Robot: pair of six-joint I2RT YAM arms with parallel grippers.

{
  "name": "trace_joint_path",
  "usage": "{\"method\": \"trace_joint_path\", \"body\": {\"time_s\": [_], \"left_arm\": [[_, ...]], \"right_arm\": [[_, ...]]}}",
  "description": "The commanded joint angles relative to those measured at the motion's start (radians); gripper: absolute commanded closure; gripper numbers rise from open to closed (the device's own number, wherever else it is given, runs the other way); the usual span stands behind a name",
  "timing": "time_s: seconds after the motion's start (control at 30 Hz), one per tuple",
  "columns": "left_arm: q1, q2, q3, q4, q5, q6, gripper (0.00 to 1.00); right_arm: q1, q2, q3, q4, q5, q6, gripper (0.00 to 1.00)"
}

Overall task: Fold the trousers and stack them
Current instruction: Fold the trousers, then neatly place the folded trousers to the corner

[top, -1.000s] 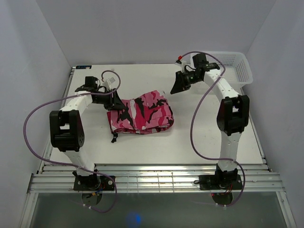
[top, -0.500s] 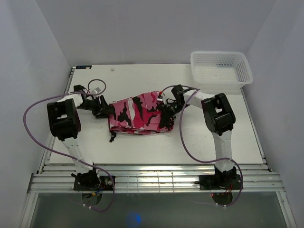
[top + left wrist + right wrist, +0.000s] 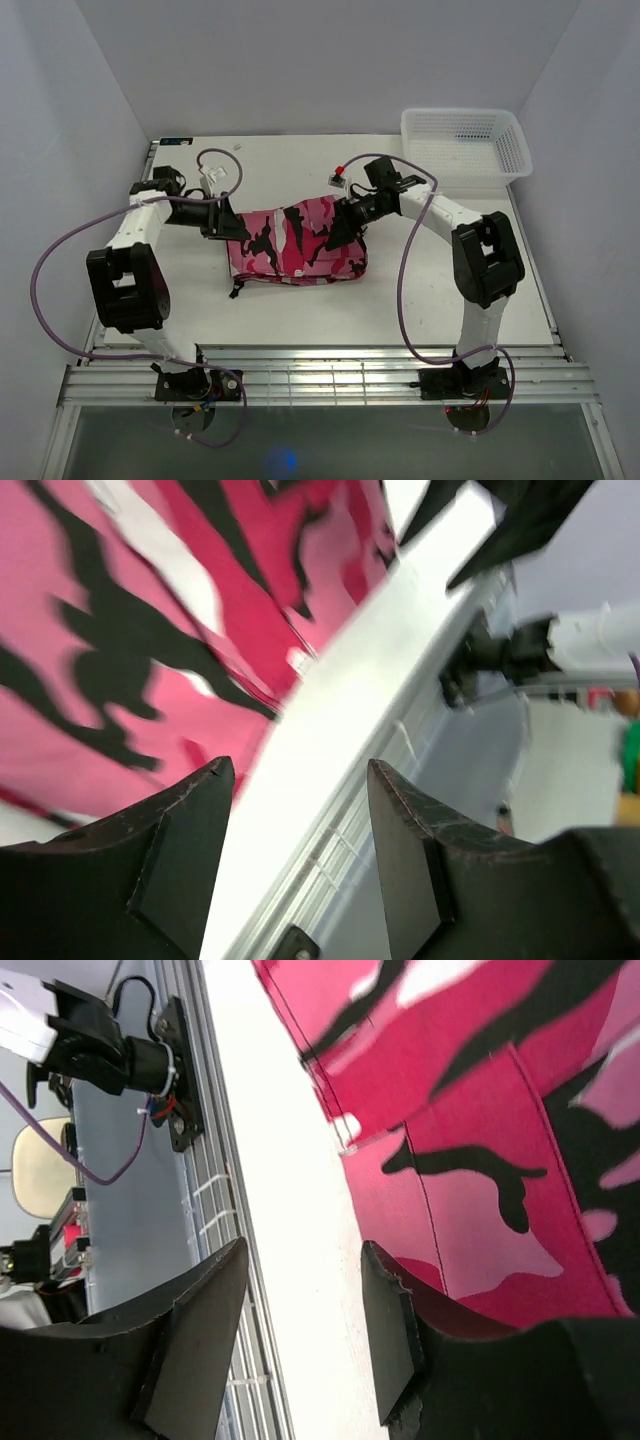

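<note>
The trousers are seen lying at the middle of the desk, gathered into a compact, roughly rectangular bundle of several layers. Its long side runs from 9 o'clock to 3 o'clock.

The left pincer is placed at the bundle's 9 o'clock edge. In the left wrist view its jaws stand released, and only bare desk is seen between them, with the cloth just beside. The right pincer is placed over the bundle's 2 o'clock corner. It is released as well: in the right wrist view nothing is caught between the jaws, and the cloth lies beside one finger. Whether either pincer touches the cloth cannot be told.

The folding step is judged to be at or near its end. The cloth lies doubled and flat, and no part of it is held. The lower edge toward 6 o'clock looks uneven, with layers showing past one another.

A white basket stands at the desk's 1 o'clock corner, well apart from the bundle.

For the next move, either one more fold or a tidy-up of the edges is called for. The pincers would have to be lowered onto opposite ends of the bundle, and all layers would have to be clenched together so that the fold is not pulled open when the bundle is lifted or shifted.
</note>
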Motion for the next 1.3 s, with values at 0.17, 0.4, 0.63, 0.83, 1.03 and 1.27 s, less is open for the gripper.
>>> {"method": "trace_joint_path", "body": {"time_s": [0.17, 0.4, 0.63, 0.83, 1.03, 1.27], "left_arm": [[-0.045, 0.102, -0.245, 0.013, -0.051, 0.062, 0.40], [0.033, 0.360, -0.174, 0.176, -0.248, -0.119, 0.39], [0.081, 0.279, -0.042, 0.049, -0.163, 0.086, 0.39], [0.041, 0.090, 0.060, 0.091, -0.064, 0.048, 0.33], [-0.045, 0.124, 0.052, 0.389, -0.050, -0.264, 0.30], [-0.052, 0.383, 0.098, 0.601, -0.186, -0.496, 0.33]], "right_arm": [[-0.010, 0.078, -0.076, -0.054, -0.022, -0.046, 0.47], [-0.016, 0.228, -0.105, 0.040, 0.083, -0.003, 0.49], [-0.023, 0.113, 0.068, -0.089, -0.047, -0.014, 0.47], [-0.085, 0.131, 0.361, 0.023, -0.054, 0.181, 0.44], [-0.131, 0.299, 0.450, 0.098, 0.003, 0.211, 0.44], [-0.156, 0.493, 0.523, 0.091, 0.098, 0.137, 0.44]]}}
